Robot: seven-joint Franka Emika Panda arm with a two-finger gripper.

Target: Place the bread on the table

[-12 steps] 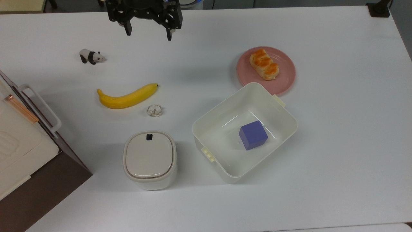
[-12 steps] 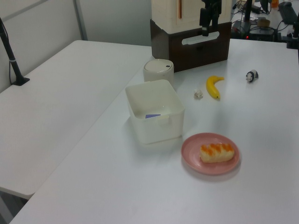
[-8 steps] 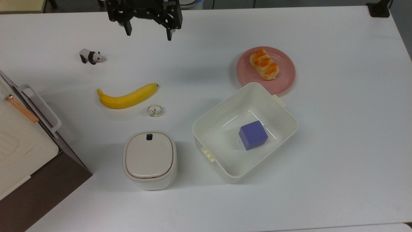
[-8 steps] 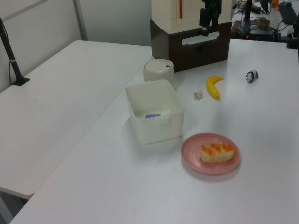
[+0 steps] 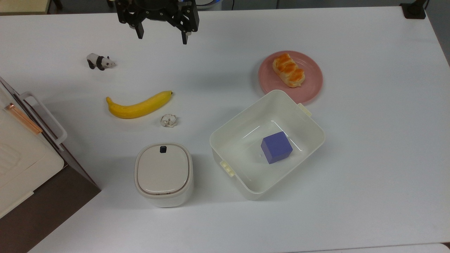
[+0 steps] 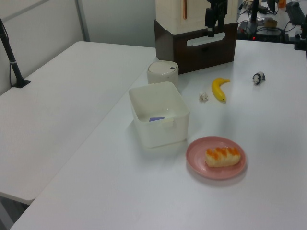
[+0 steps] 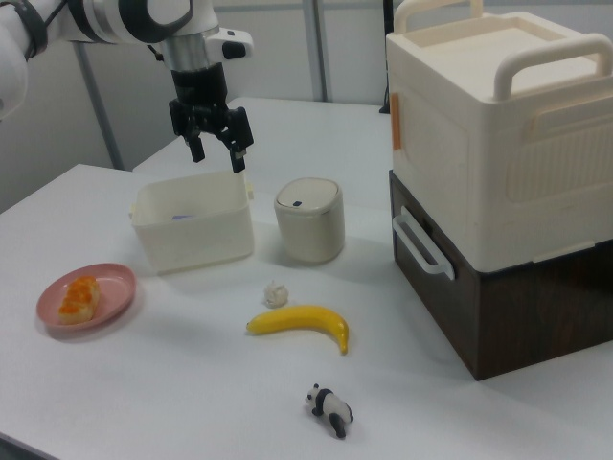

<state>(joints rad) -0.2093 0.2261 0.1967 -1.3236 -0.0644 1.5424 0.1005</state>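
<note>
The bread (image 5: 288,69) lies on the pink plate (image 5: 312,85), which sits on the white table (image 5: 369,140) just beside the white tub (image 5: 246,121) holding a blue cube (image 5: 276,147). The gripper (image 5: 162,36) hangs with fingers spread apart and empty, well apart from the bread, at the top view's upper left. No readable writing or label appears on anything.
</note>
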